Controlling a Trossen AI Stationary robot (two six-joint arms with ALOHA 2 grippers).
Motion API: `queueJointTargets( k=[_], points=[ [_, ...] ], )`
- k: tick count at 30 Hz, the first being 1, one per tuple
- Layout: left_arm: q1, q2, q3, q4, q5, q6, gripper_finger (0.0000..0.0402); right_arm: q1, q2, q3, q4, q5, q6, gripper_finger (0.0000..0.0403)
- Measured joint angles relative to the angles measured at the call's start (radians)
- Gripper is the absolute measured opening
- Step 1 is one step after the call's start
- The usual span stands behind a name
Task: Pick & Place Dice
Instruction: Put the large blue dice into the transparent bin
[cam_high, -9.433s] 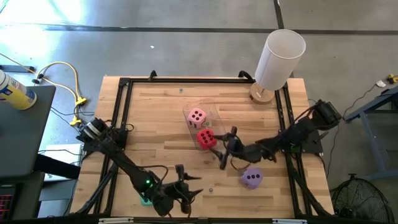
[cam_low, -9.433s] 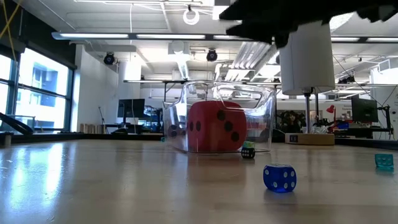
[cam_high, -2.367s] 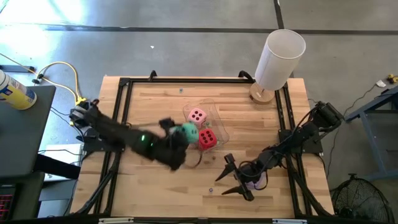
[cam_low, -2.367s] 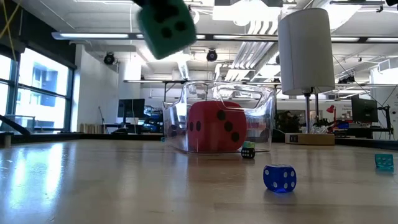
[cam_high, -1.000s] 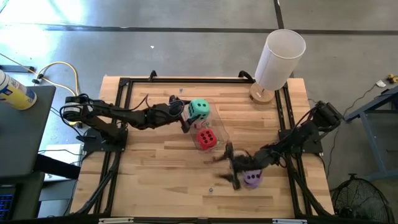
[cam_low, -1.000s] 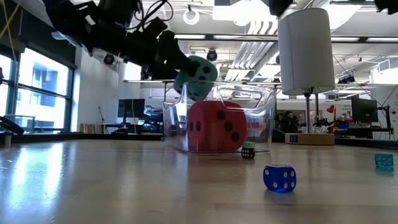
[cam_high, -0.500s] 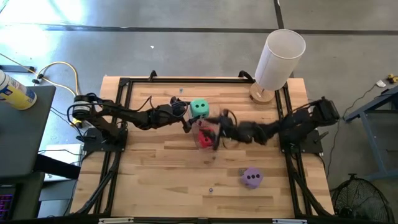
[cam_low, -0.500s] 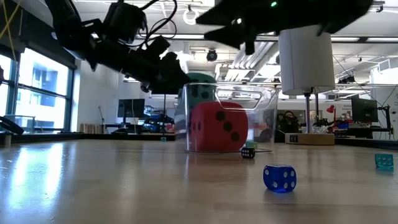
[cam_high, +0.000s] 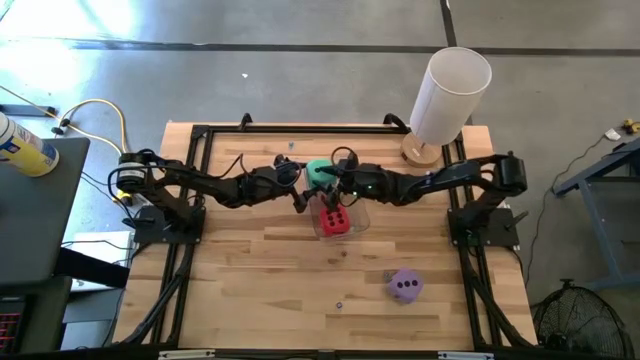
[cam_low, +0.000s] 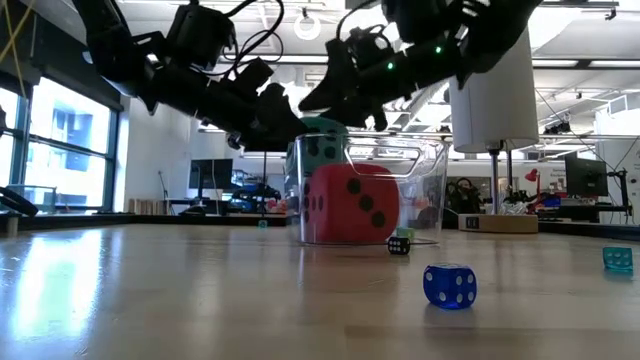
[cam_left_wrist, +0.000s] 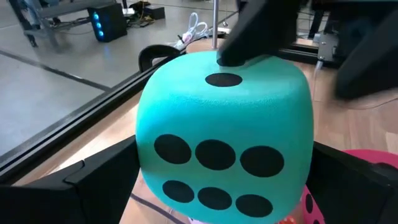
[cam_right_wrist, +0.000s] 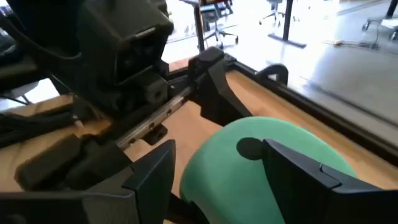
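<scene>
Two pincers meet | green die (cam_high: 320, 172) | no readable writing

The green die (cam_left_wrist: 224, 143) has a soft, matt, finely grained skin; the bin (cam_low: 425, 195) around the red die (cam_low: 350, 205) is clear glossy plastic; the table (cam_high: 260, 280) beneath the bin is pale planked wood with a sheen.

From above I cannot see the pink die; the green die (cam_high: 320, 172) and both arms cover that part of the clear bin (cam_high: 357, 216). In my left wrist view the green die's lower edge is cut off, and the black finger on the right and the picture's edge hide most of the red die (cam_left_wrist: 367, 163).
</scene>
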Motion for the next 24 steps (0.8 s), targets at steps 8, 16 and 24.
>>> queueJointTargets(
  k=[8,16,24],
  points=[
    [0.000,0.000,-0.002,-0.005,0.001,-0.007,0.0399,-0.022,0.080,0.008,0.005,0.016,0.022,0.0232],
    [0.000,-0.026,-0.004,0.028,0.011,0.001,0.0399,-0.010,0.083,0.007,-0.017,0.072,0.024,0.0232],
    [-0.005,-0.082,-0.004,0.030,0.010,0.011,0.0399,-0.010,0.082,0.007,-0.049,0.090,0.035,0.0232]
  ],
)
